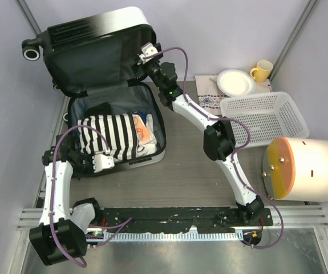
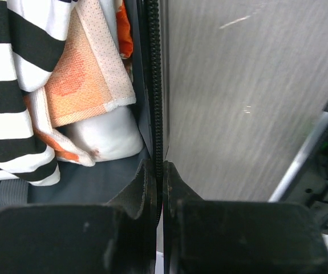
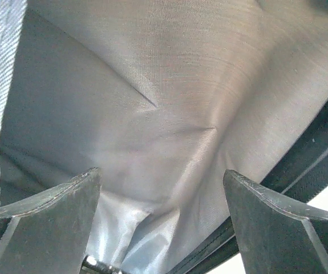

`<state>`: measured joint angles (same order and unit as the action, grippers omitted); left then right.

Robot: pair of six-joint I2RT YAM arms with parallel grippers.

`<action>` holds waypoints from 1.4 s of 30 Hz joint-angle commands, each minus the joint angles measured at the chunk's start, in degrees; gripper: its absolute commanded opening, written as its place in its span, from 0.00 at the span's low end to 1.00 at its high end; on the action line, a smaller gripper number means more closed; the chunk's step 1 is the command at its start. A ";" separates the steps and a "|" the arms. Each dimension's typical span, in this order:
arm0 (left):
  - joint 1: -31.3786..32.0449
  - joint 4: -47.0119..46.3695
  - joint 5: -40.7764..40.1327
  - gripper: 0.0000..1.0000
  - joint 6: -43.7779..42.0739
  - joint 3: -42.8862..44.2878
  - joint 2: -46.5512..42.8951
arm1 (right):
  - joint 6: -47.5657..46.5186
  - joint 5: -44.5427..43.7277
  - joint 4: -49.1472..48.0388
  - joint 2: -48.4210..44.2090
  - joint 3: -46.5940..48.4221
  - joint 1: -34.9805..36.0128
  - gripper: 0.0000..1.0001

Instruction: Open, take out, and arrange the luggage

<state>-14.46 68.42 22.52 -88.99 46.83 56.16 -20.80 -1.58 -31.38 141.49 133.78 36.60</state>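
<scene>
The luggage (image 1: 92, 65) lies open at the back left, its lid upright with grey lining facing me. Its base holds a black-and-white striped garment (image 1: 115, 134) and an orange-and-white cloth (image 1: 144, 132). My left gripper (image 1: 108, 161) is shut on the base's near zipper rim (image 2: 154, 85); the left wrist view shows the jaws (image 2: 159, 171) pinching that edge, with the striped garment (image 2: 4, 85) and orange cloth (image 2: 89, 74) inside. My right gripper (image 1: 146, 53) is open at the lid's right edge; in its wrist view its fingers (image 3: 162, 182) straddle the grey lining (image 3: 169, 85).
A white slatted basket (image 1: 263, 117) stands at the right. Behind it are a white plate (image 1: 235, 81), a yellow mug (image 1: 262, 70) and a patterned cloth (image 1: 209, 100). A big white cylinder with an orange face (image 1: 303, 168) lies at the near right.
</scene>
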 commanded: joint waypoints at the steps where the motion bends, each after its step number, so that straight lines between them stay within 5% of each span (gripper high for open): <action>1: -1.10 15.42 -1.08 0.00 -0.22 0.19 -5.01 | -0.21 -1.76 -3.69 -2.70 -2.37 -2.06 0.94; 6: -1.01 15.34 2.43 0.00 6.43 3.35 -0.71 | 0.40 0.79 -4.40 -5.69 -8.52 -1.80 0.95; 10: -1.01 3.78 1.48 0.00 20.21 5.37 4.56 | 1.02 3.60 -5.18 -7.98 -12.57 -1.53 0.95; 16: -1.19 -5.64 -1.16 0.00 29.22 8.81 12.04 | 4.88 5.98 -5.19 -16.23 -23.02 -1.35 0.94; 26: -2.06 -24.20 -13.29 0.00 35.19 7.39 14.41 | 12.53 14.15 11.22 -38.73 -50.95 -1.36 0.90; 34: -4.26 -27.73 -17.16 0.00 43.10 18.64 24.08 | 14.82 14.24 27.22 -47.09 -55.55 -2.85 0.89; 36: -4.17 -25.90 -15.59 0.16 43.20 19.61 24.44 | 15.26 13.45 29.17 -48.59 -55.82 -3.37 0.89; 38: -4.17 -23.70 -14.27 0.51 43.20 20.32 23.74 | 15.96 12.23 33.37 -49.38 -55.56 -4.51 0.89; 40: -4.26 -21.76 -12.16 0.64 43.37 19.80 21.19 | 16.66 10.56 37.15 -50.52 -55.12 -6.35 0.89; 42: -4.18 -20.35 -9.97 0.99 43.46 19.44 17.34 | 16.75 9.33 39.54 -51.92 -54.94 -7.59 0.89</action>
<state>-18.46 60.86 9.87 -49.34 63.61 79.42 -5.87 11.05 0.99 95.29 77.67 31.79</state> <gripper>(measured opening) 0.753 0.893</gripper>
